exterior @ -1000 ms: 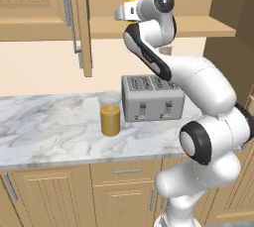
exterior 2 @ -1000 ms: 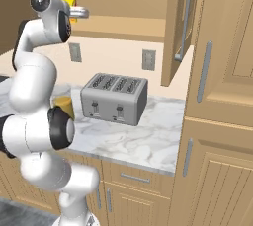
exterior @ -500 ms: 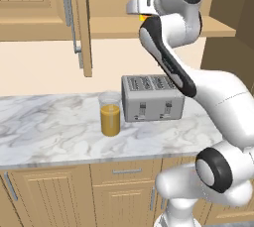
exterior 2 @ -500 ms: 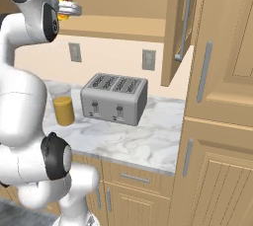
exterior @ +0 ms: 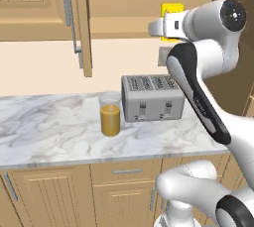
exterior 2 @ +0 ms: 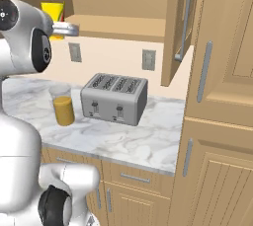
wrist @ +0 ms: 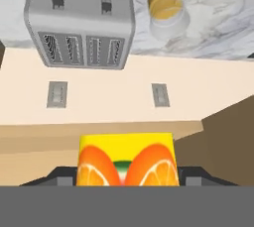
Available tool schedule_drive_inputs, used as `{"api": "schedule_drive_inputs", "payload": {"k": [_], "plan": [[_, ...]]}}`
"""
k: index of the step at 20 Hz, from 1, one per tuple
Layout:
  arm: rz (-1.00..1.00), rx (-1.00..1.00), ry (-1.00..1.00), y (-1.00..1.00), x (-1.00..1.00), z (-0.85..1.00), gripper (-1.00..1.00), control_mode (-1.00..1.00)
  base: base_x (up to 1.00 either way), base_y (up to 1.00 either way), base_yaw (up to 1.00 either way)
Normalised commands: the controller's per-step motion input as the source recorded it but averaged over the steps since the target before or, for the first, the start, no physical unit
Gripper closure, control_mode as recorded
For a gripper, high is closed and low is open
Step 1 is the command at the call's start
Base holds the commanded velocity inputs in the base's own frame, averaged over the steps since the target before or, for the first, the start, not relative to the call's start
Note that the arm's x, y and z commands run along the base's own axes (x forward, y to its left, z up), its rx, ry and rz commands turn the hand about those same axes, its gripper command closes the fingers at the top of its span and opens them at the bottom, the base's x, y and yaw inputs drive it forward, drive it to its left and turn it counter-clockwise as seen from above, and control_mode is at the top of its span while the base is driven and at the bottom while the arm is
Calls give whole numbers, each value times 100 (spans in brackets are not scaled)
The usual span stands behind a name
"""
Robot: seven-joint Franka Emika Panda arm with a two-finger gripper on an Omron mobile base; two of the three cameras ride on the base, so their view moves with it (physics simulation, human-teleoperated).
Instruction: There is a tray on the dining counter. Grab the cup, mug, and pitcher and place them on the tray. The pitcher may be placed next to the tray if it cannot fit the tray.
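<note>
Standing high at the open cabinet shelf [exterior: 124, 23], the tool [wrist: 127, 179] has its jaws set either side of the cup [wrist: 127, 165], closed on it; the fingertips are cut off by the frame edge. Below, the half-full pitcher [exterior: 110, 114] stands on the marble worktop [exterior: 49, 127] just beside the toaster [exterior: 151, 98], with bare worktop to its left.

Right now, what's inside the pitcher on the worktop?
The pitcher shows orange liquid in its lower half; the upper half looks clear. It stands on the marble worktop beside the toaster. Its bottom is hidden by the liquid.
</note>
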Motion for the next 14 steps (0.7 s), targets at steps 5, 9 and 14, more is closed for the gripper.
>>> {"api": "schedule_drive_inputs", "payload": {"k": [5, 9, 14], "plan": [[28, -8, -2, -14, -99, -50, 100, -100, 0, 0, 0], [42, -15, -1, -2, -85, -61, 100, -100, 0, 0, 0], [18, -2, -10, -8, -21, -17, 100, -100, 0, 0, 0]]}}
